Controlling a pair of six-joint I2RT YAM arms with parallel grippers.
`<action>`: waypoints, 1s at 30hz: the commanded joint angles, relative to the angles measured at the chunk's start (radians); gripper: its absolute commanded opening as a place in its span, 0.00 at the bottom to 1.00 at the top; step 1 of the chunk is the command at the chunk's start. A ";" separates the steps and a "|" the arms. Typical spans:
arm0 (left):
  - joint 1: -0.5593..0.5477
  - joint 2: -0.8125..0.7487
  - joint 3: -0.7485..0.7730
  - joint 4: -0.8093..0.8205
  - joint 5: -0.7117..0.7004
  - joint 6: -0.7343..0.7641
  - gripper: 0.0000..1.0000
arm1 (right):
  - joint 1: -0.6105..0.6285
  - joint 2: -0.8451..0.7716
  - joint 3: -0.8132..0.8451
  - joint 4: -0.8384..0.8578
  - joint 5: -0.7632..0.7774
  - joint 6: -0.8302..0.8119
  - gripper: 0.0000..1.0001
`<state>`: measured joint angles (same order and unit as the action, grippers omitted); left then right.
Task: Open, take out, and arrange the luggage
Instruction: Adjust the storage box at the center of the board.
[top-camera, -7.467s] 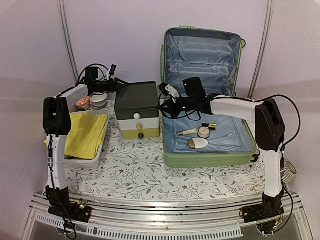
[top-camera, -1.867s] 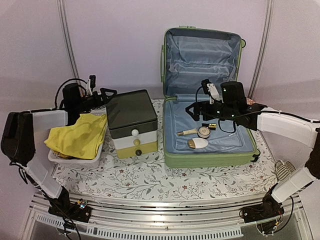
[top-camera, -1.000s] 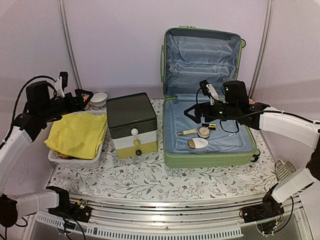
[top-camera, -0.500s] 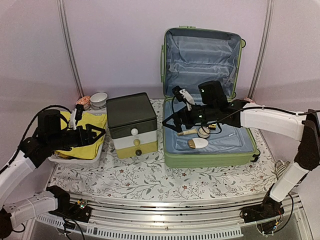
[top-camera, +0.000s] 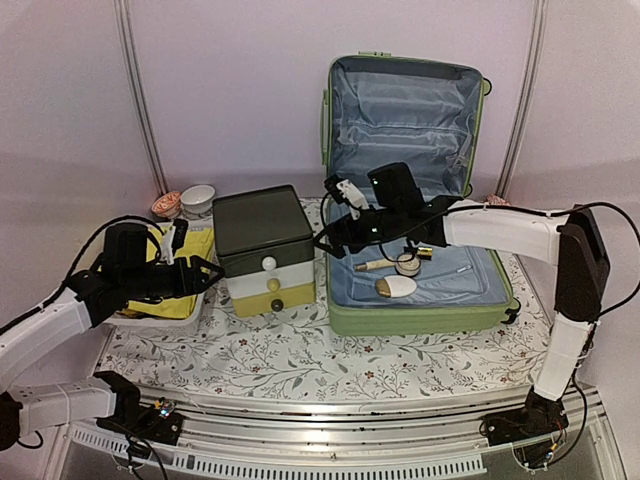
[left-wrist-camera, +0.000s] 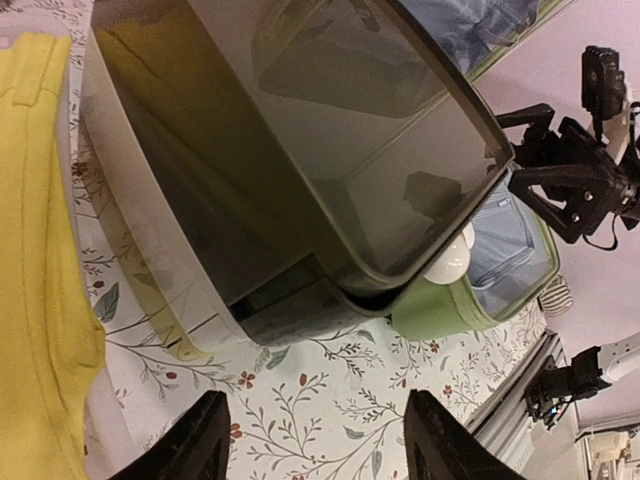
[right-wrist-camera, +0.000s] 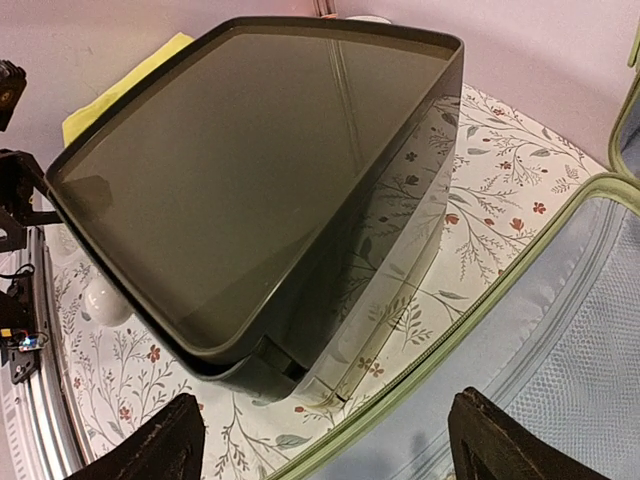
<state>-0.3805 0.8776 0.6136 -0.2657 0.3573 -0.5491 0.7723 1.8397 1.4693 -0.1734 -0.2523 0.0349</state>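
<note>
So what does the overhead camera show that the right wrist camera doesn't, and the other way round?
Only overhead: the luggage with its lid standing open, the small items lying in its base, two bowls at the back left. Only the right wrist: the side of the drawer box that faces the luggage, close up. Both: the box's dark lid, the yellow cloth, the floral tablecloth and the luggage's green rim.

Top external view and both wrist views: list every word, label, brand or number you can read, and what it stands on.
No readable text in any view.
On the luggage: no brand or label shows on shell or lining.
On the drawer box: no print.
On the toiletries lying in the luggage: any print is too small to read.
</note>
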 joint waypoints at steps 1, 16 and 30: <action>-0.008 0.033 -0.018 0.092 -0.069 0.007 0.59 | 0.006 0.063 0.073 0.008 0.061 -0.013 0.83; -0.005 0.098 0.010 0.117 -0.068 0.046 0.54 | 0.005 0.083 0.074 0.042 0.073 0.002 0.71; -0.203 -0.154 -0.098 0.047 -0.125 -0.023 0.54 | 0.006 -0.185 -0.222 0.110 0.068 0.016 0.75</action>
<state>-0.5125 0.7811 0.5255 -0.1871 0.2821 -0.5533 0.7788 1.7386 1.3018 -0.1047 -0.1932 0.0315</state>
